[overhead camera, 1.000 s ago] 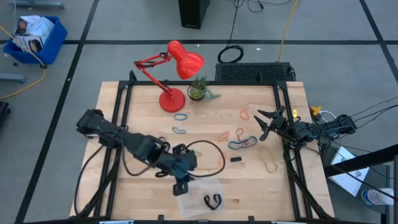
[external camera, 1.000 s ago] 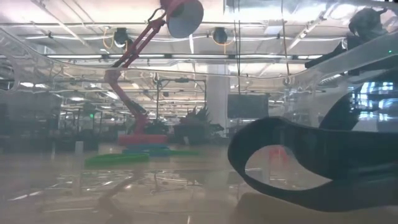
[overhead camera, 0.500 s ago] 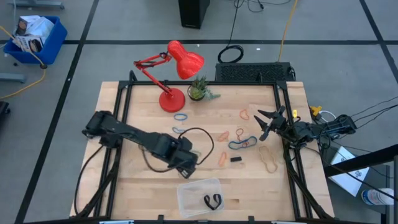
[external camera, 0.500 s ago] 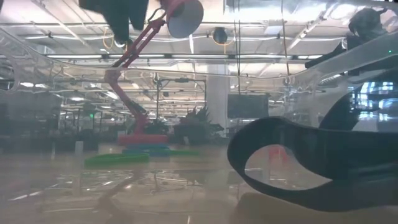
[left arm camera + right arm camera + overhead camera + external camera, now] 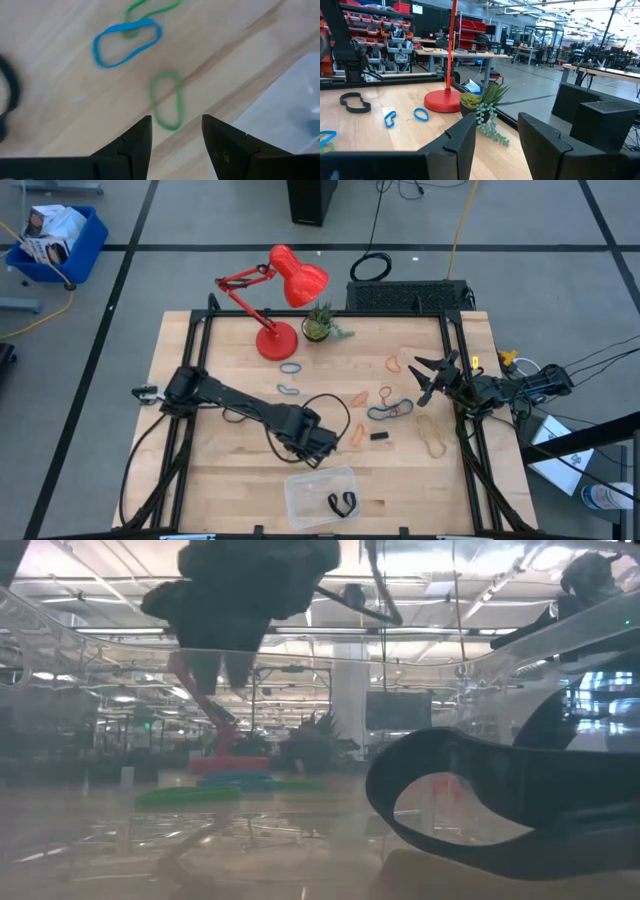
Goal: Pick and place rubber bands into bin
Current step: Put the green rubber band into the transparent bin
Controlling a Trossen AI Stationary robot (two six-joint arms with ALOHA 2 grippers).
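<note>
The bin (image 5: 320, 495) holds one black band (image 5: 343, 503); your left hand (image 5: 318, 442) has left it, fingers apart, empty. Target the green band (image 5: 167, 100) next.

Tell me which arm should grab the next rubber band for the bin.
Left, probably. The left gripper hangs open right over a green rubber band, with the bin just beside it. The right gripper waits at the table's right edge, jaws open, farther from the bin.

Wooden table (image 5: 200, 480): red lamp (image 5: 277, 340), small plant (image 5: 319, 327) near far edge; rubber bands (image 5: 390, 410) scattered mid-table; clear bin (image 5: 305, 485) at near edge
</note>
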